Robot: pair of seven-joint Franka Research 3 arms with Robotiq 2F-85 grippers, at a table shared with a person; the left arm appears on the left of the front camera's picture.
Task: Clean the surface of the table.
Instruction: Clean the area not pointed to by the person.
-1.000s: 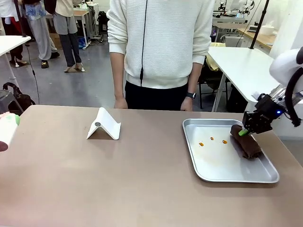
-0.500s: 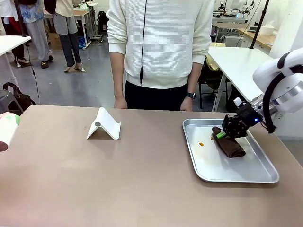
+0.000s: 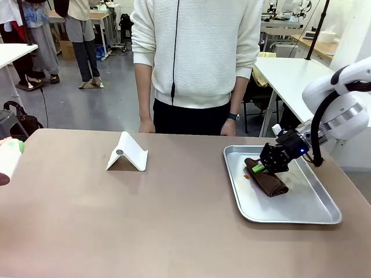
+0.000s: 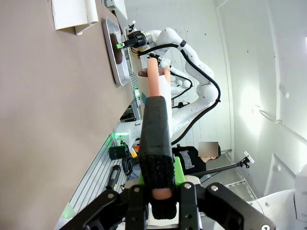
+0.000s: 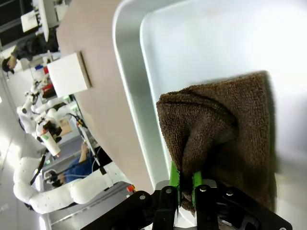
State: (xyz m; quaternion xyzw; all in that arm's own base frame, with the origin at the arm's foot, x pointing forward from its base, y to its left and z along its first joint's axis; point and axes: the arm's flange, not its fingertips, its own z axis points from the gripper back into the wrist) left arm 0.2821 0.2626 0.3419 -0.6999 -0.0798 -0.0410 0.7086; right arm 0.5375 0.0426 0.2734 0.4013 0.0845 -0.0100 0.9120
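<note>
Moved: brown terry cloth (image 3: 268,182) dragged left across flat steel tray (image 3: 290,217)
Right gripper (image 3: 259,167): pinching the cloth's fold
Left gripper (image 4: 156,124): closed on a white bottle (image 3: 7,161)

The tray (image 3: 304,202) lay on the right part of the table (image 3: 116,220), close to its right edge. The cloth (image 3: 271,185) lay in the tray's left half, and my right gripper (image 3: 257,168) sat at the cloth's far end, pinching it. The stand (image 3: 127,153) stood left of the middle, well apart from the tray. A person (image 3: 197,58) stood behind the far edge, between stand and tray.
</note>
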